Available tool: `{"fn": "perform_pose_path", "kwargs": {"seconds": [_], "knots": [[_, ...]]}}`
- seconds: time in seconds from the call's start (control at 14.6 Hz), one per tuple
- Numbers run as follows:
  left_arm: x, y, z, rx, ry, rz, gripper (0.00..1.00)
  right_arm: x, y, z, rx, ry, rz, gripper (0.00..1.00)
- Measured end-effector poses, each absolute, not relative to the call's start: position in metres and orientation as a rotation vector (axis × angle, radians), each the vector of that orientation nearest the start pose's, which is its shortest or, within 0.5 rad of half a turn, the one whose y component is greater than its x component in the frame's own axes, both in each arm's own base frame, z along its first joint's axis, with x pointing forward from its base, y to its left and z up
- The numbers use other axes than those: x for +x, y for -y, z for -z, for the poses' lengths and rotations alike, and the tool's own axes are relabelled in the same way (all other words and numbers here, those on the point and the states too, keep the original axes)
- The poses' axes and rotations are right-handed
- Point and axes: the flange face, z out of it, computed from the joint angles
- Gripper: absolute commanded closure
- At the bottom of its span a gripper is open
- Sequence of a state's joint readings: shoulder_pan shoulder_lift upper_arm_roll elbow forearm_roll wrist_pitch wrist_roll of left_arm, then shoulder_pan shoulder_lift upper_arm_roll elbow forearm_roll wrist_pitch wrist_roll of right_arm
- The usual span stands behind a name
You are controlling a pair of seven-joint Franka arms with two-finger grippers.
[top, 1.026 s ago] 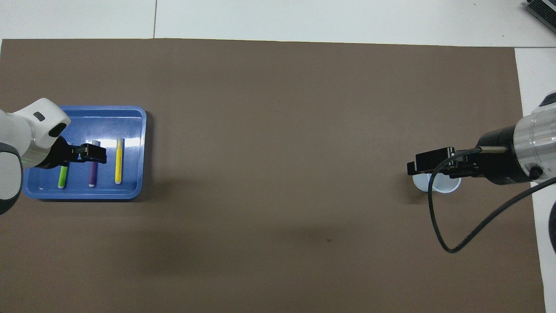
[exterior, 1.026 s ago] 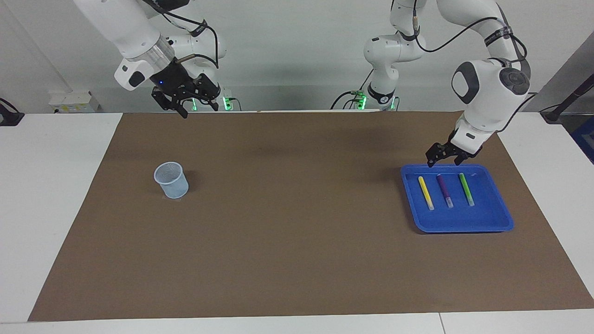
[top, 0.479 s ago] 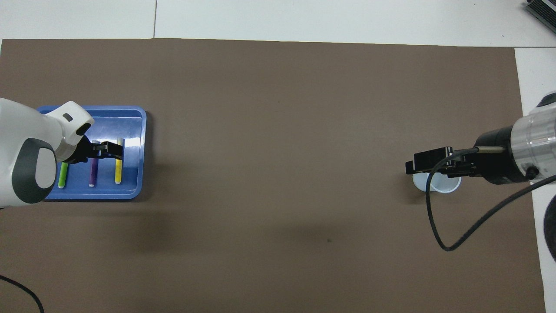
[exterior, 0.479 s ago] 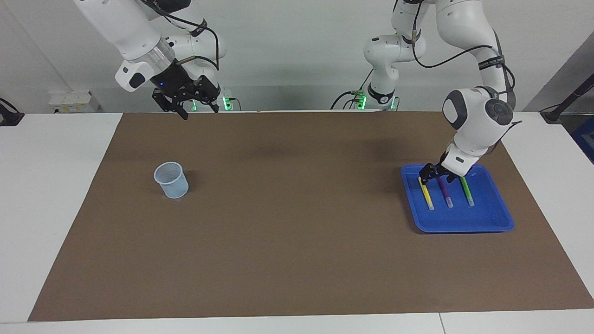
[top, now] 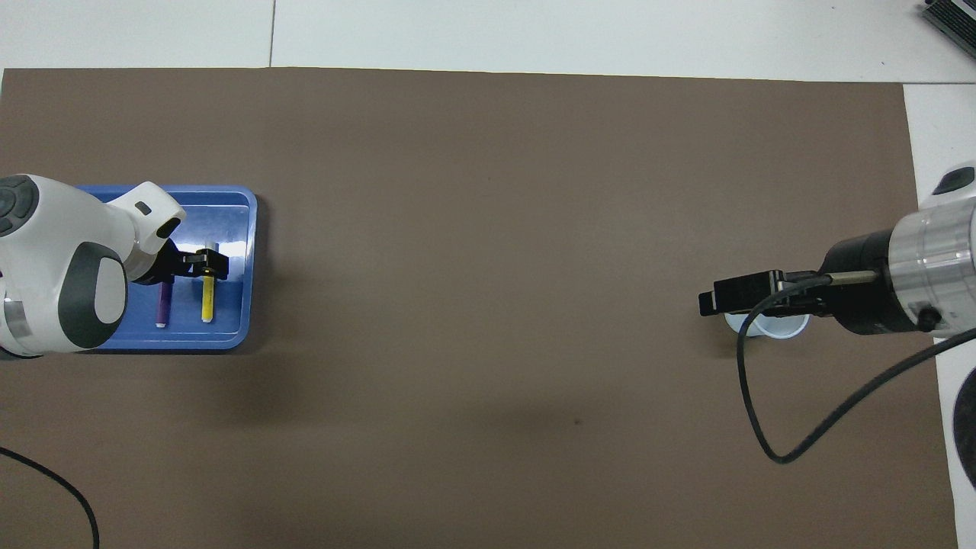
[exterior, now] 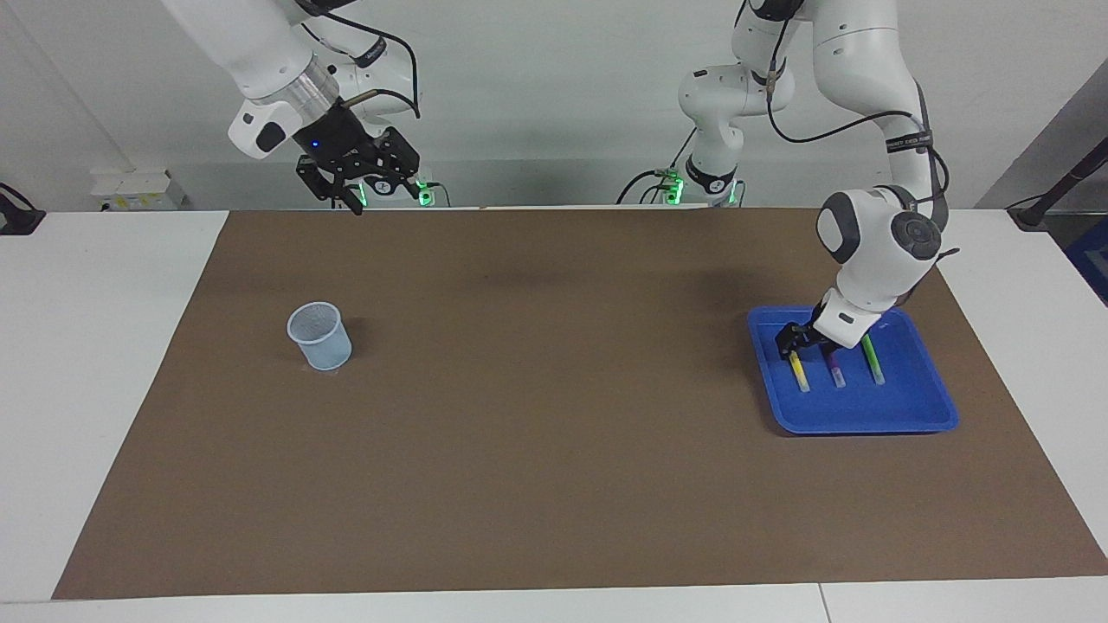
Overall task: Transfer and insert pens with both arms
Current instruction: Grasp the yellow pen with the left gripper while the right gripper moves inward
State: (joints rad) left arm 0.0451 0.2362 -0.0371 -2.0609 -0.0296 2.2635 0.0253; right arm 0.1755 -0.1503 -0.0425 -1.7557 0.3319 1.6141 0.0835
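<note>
Pens: three, namely one yellow pen directly at the left gripper fingers, one purple pen just beside them, one green pen further off. Blue tray: one. Cup: one. Grippers: two, including the right gripper.

Yellow pen, purple pen, green pen, blue tray, brown mat.

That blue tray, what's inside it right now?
Three pens lie side by side in the blue tray: yellow pen, purple pen, green pen. The left gripper covers the yellow pen's upper end.
</note>
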Motion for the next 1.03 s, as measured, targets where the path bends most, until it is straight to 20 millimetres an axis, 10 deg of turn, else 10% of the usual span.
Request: {"fn": "perform_pose_path", "kwargs": {"seconds": [0.34,1.03], "knots": [[0.583,-0.004,-0.31,-3.173,0.004,-0.034,0.21,0.505,-0.078,-0.623,-2.791,0.273,0.008,0.0],[0.583,0.0,-0.301,-3.173,-0.005,0.009,1.0,0.503,-0.079,-0.622,-2.789,0.287,-0.01,0.0]]}}
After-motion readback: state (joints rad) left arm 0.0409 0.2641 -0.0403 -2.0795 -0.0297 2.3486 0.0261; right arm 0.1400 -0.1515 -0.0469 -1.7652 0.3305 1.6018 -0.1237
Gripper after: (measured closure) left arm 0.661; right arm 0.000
